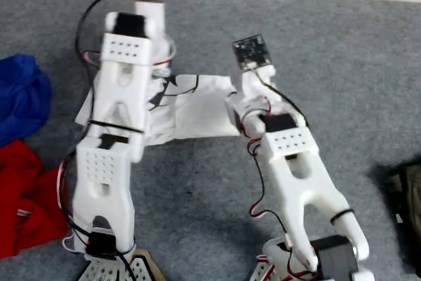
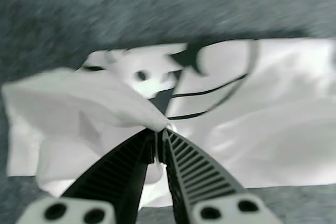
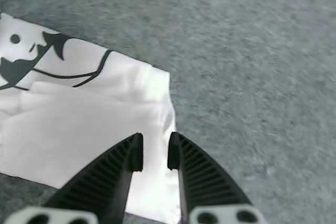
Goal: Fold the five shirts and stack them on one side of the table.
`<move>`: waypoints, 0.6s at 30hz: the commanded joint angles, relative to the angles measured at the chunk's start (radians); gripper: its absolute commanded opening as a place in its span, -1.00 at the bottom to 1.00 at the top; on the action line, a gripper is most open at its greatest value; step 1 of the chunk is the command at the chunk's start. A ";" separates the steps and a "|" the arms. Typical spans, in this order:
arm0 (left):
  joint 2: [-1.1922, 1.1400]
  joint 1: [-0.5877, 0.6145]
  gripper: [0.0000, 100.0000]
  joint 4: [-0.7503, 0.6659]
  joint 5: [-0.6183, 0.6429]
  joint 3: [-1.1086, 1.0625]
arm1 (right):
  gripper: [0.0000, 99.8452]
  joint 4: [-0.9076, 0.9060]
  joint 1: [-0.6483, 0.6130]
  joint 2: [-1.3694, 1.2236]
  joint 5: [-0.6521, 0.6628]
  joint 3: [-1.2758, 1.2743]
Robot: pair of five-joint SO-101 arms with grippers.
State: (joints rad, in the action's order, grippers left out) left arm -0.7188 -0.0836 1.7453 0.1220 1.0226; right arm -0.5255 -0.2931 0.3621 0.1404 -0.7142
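High view, left to right: the blue shirt (image 1: 23, 93) and red shirt (image 1: 23, 195) lie crumpled and unfolded at the left edge of the table (image 1: 342, 64). At centre, the white shirt (image 1: 197, 106) lies partly folded beneath both arms. The left gripper (image 2: 157, 132) is pinched closed on a raised fold of it. The right gripper (image 3: 155, 148) hovers over its opposite edge, jaws narrowly parted, holding nothing. A dark garment (image 1: 404, 195) sits far right. Judged progress: early, with no stack formed yet.

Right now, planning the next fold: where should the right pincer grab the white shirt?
The white shirt: probably its free corner by the right pincer, coming down from the bare table side; that edge lies flat, while the left pincer pinches a raised fold.
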 commanded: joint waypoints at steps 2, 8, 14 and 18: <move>0.065 -0.062 -0.99 0.012 0.063 0.028 | -0.80 0.018 0.015 0.071 -0.012 -0.024; 0.065 0.189 -0.99 0.008 0.112 -0.050 | -0.80 0.019 -0.021 0.062 -0.012 -0.028; 0.064 0.476 -0.99 0.008 0.110 -0.058 | -0.80 0.021 -0.028 0.061 -0.012 -0.028; 0.064 0.584 -0.99 0.006 0.106 -0.101 | -0.80 0.021 -0.053 0.059 -0.008 -0.031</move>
State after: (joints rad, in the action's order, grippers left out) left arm -0.7188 0.4335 1.7469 0.2217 0.9321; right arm -0.5255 -0.3130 0.3913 0.1389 -0.7495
